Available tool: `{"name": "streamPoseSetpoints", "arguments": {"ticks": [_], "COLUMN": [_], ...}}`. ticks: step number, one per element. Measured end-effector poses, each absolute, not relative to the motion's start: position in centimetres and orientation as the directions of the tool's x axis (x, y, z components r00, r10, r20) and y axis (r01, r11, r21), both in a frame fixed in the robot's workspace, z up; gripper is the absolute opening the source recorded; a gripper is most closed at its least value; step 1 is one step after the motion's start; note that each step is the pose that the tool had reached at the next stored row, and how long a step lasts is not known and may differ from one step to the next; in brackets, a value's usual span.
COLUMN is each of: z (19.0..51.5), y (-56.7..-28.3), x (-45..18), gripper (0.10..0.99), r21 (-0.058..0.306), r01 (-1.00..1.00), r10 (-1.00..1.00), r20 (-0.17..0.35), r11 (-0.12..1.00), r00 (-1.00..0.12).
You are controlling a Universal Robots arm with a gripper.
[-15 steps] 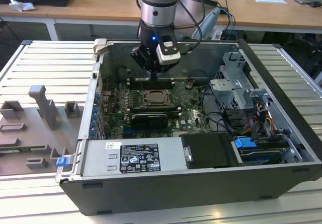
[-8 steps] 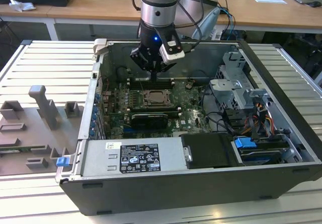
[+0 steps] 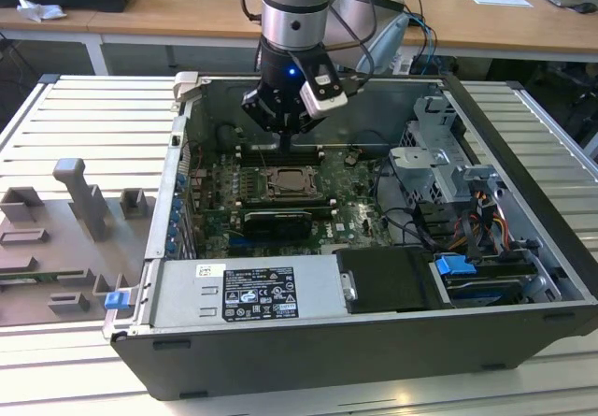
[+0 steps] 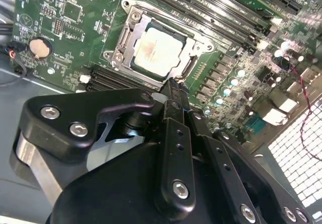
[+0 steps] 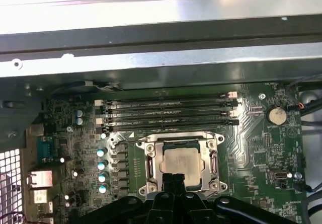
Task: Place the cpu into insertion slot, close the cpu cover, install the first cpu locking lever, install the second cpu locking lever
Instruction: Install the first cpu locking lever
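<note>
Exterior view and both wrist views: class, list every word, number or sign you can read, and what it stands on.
Black label on the grey metal box: print too small to read.
White sticker beside it: too small.
Green circuit board markings: blurred.
Nothing legible anywhere.

Up high and standing back, the exterior view looks down over the near wall of the open computer case (image 3: 308, 341) and takes in the whole motherboard (image 3: 220, 206). Both wrist views are in tight above that board: the first wrist view looks almost straight down over the gripper (image 5: 176, 176), and the second wrist view slants past its black body. All three catch the cpu (image 5: 181, 161) and the memory slots (image 5: 168, 113) beside it.
</note>
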State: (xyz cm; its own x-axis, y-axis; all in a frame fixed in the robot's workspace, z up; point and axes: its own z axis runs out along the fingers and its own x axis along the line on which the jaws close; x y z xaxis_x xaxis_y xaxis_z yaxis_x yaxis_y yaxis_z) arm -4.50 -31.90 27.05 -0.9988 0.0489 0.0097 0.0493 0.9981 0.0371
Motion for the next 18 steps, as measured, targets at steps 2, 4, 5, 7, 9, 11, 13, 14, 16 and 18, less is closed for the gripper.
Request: {"name": "streamPoseSetpoints", "arguments": {"ticks": [2, 4, 5, 7, 9, 11, 13, 14, 16, 18], "z": [27.05, 27.05, 27.05, 27.05, 27.05, 27.05, 27.05, 27.05, 27.05, 27.05], "y": [-31.9, -31.9, -31.9, -31.9, -31.9, -31.9, -31.9, -31.9, -31.9, -31.9], "x": [-4.5, -4.5, -4.5, -4.5, -4.5, -4.5, -4.5, -4.5, -4.5, -4.5], "gripper": [0.106, 0.106, 0.106, 0.106, 0.106, 0.106, 0.106, 0.106, 0.106, 0.106], "r21": [0.037, 0.037, 0.037, 0.037, 0.037, 0.037, 0.037, 0.037, 0.037, 0.037], "r01": [0.032, 0.017, 0.01, -0.005, -0.023, -0.038, -0.053, -0.06, -0.083, -0.096], "r10": [0.032, 0.017, 0.009, -0.005, -0.023, -0.038, -0.053, -0.06, -0.083, -0.097], "r20": [0.01, 0.01, 0.01, 0.01, 0.01, 0.01, 0.01, 0.01, 0.01, 0.01], "r11": [0.999, 0.999, 0.999, 0.999, 0.999, 0.999, 0.998, 0.998, 0.996, 0.995], "r00": [-0.999, -1.0, -1.0, -1.0, -1.0, -0.999, -0.999, -0.998, -0.996, -0.995]}}
